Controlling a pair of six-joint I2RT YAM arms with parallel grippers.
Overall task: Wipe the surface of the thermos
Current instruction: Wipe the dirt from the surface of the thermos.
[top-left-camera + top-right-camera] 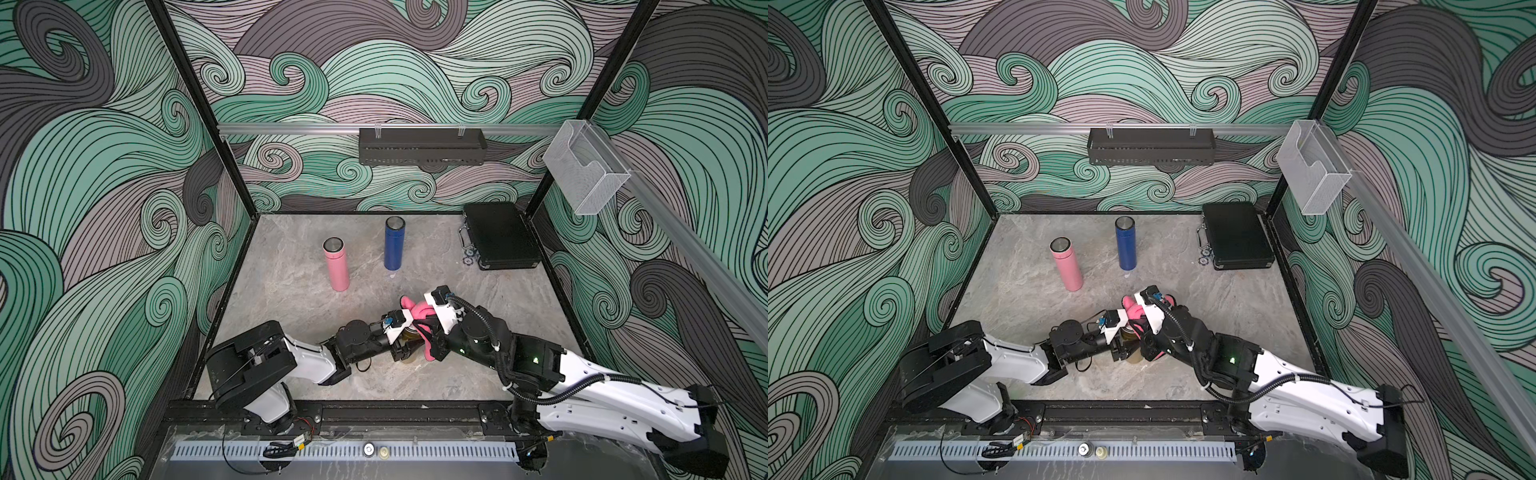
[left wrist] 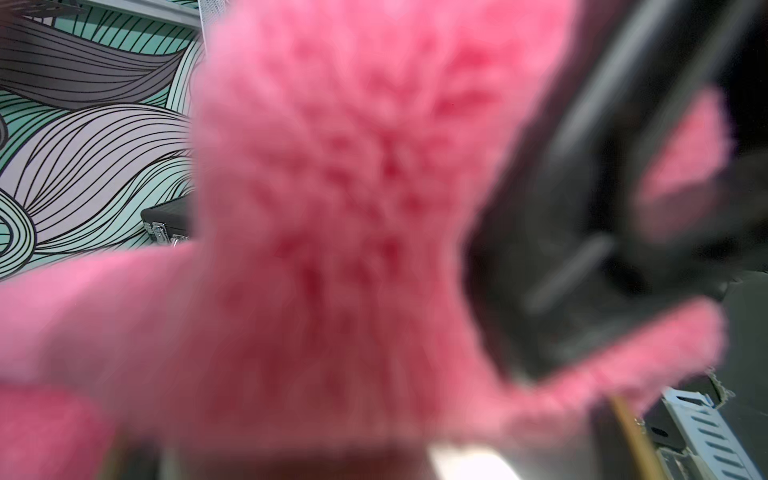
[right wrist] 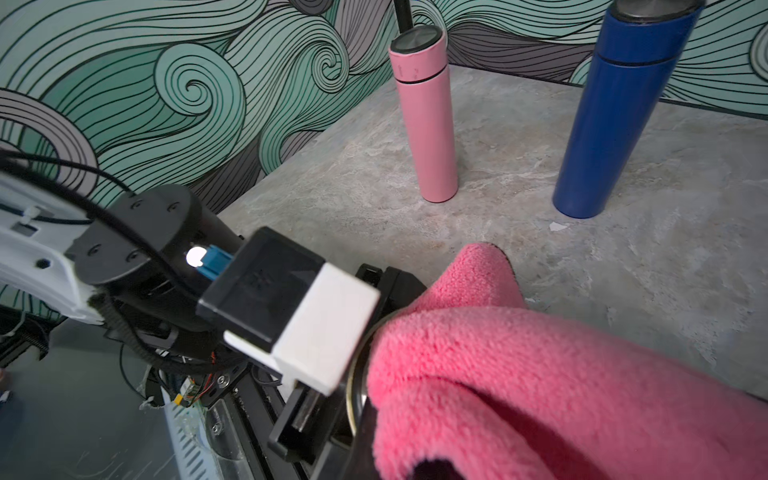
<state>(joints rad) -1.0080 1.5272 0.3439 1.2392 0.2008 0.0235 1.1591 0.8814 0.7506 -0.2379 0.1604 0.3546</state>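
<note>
The left gripper (image 1: 400, 351) clamps the gold thermos (image 1: 409, 358); the right gripper (image 1: 430, 343), pinching the pink cloth (image 1: 413, 308) against it, should press evenly and stroke down its side.

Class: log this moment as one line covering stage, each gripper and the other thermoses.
stage: pink cloth on gold thermos | left gripper: shut on gold thermos | right gripper: shut on pink cloth | pink thermos, blue thermos: upright, apart

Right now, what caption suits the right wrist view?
Pink cloth rests on the gold thermos; pink thermos and blue thermos stand upright behind.
</note>
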